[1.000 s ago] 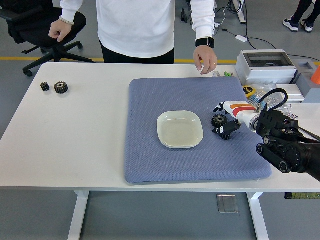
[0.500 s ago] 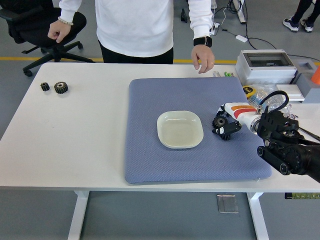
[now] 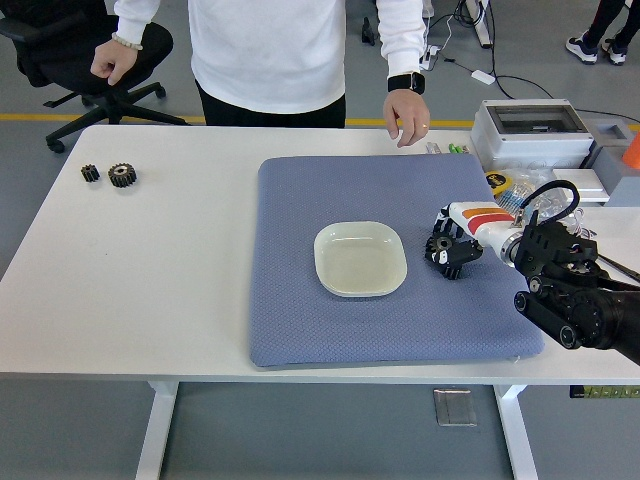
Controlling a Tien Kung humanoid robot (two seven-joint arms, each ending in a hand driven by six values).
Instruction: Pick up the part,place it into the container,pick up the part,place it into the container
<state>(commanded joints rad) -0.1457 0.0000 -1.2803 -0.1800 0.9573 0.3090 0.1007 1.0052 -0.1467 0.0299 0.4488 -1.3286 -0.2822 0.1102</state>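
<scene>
- Part: dark gear (image 3: 440,243), lying flat on the blue mat (image 3: 300,300), just right of the white dish (image 3: 360,259) and clear of its rim.
- Key relation: the gear sits inside the curl of the right hand (image 3: 452,250), at the fingertip end; the dish lies directly left of both, so the carry runs leftward. A round part, no long axis to align.
- Right hand: black fingers (image 3: 458,262) closed around the gear, touching it; whether it is lifted off the mat cannot be told. Forearm enters from right of the dish.
- Left hand: out of view.
- Dish: empty, centred on the mat.
- Spare parts: two small gears (image 3: 110,174), far left of the dish, on bare table (image 3: 150,290).
- Person: standing beyond the dish, one hand (image 3: 406,114) hanging by the far edge, holding nothing.
</scene>
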